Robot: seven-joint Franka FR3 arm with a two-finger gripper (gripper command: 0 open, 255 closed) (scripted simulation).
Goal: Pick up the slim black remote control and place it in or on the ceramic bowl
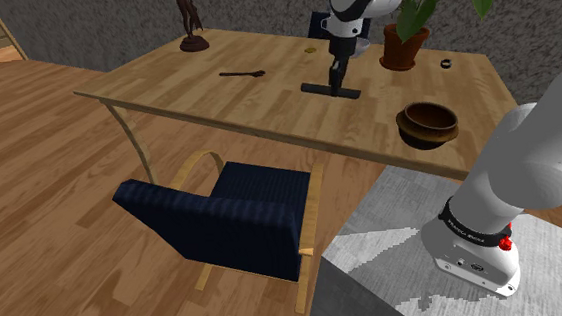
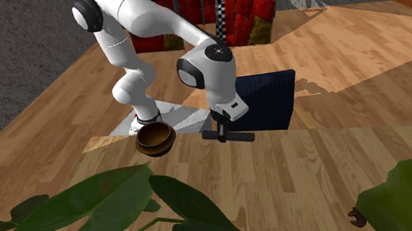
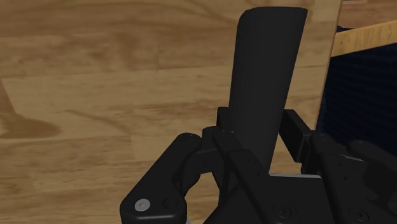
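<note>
Hard to make out first: near end of the remote (image 3: 264, 70) merging with the black hand in the wrist view, edge lost there; no buttons or markings readable. Cannot tell whether raised off the counter (image 1: 164, 84) or resting on it. Clenched on the remote: the fingers (image 3: 224, 122), one pressed to each long side.

Across the shoulder view, left to right: far off from the fingers, a dark figurine (image 1: 193, 27), cut off at the picture's top; nearer, a small dark stick-like thing (image 1: 242, 74), too small to name; just beyond the fingers, a potted plant (image 1: 405, 44), cropped at the top; then a brown bowl (image 1: 427, 123), well apart from the fingers, toward the grey stand (image 1: 375, 256); last, a tiny black ring (image 1: 446, 66). In the second exterior view, big green leaves (image 2: 117, 200) blocking much of the counter's near part.

Remote itself: slim, flat, plain matte black, square-ended, held crosswise, sticking out past both sides of the fingers.
</note>
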